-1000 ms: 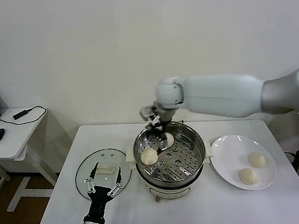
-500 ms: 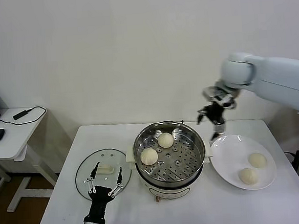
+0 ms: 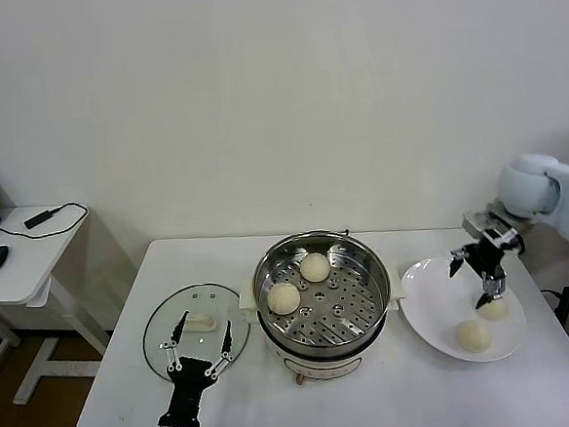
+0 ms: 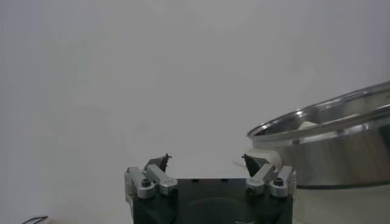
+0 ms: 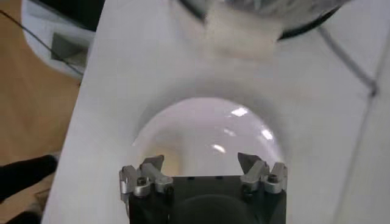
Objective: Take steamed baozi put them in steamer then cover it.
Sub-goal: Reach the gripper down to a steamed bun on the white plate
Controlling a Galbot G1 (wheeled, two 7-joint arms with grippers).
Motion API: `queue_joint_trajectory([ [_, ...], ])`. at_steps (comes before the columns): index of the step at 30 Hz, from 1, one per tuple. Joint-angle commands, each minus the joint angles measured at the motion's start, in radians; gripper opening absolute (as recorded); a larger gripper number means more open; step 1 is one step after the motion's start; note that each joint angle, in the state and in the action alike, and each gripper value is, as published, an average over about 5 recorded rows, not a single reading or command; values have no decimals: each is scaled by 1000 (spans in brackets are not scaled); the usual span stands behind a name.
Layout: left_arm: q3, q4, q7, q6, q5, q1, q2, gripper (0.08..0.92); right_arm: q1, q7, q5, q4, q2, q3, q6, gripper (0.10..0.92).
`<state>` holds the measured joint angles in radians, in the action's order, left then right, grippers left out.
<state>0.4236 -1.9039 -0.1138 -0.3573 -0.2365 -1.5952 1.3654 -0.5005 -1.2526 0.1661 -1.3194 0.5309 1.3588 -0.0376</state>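
Note:
The steel steamer (image 3: 361, 267) stands mid-table on its cream base, with two white baozi (image 3: 315, 266) (image 3: 284, 298) on its perforated tray. Two more baozi (image 3: 473, 335) (image 3: 493, 308) lie on the white plate (image 3: 427, 301) at the right. My right gripper (image 3: 474, 275) is open and empty, still moving high above the plate; its wrist view shows the plate (image 5: 207, 131) under the open fingers (image 5: 153, 165). My left gripper (image 3: 198, 345) is open and empty over the glass lid (image 3: 165, 324) at the left. The steamer's rim shows in the left wrist view (image 4: 329, 119).
The glass lid with its white handle (image 3: 200, 323) lies flat on the table left of the steamer. A side desk (image 3: 19, 256) with a mouse and cable stands at the far left. The table's right edge is close to the plate.
My right gripper left the steamer, where it set down the second baozi, swung right and came down over the plate. The left arm has not moved.

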Motion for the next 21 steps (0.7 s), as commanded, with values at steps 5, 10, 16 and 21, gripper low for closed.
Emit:
queue_joint_trajectory([
  [5, -1, 14, 0, 0, -2, 3, 1, 823, 277, 93, -76, 87, -21, -160, 20, 823],
  [10, 1, 19, 0, -1, -2, 1, 0, 823, 324, 97, -92, 122, 4, -199, 18, 823],
  [16, 4, 22, -1, -4, -1, 0, 1, 823, 350, 86, -95, 140, 16, -217, 17, 823],
  [21, 3, 24, 0, -6, -2, 0, 1, 823, 366, 88, -102, 150, 23, -228, 18, 823],
])
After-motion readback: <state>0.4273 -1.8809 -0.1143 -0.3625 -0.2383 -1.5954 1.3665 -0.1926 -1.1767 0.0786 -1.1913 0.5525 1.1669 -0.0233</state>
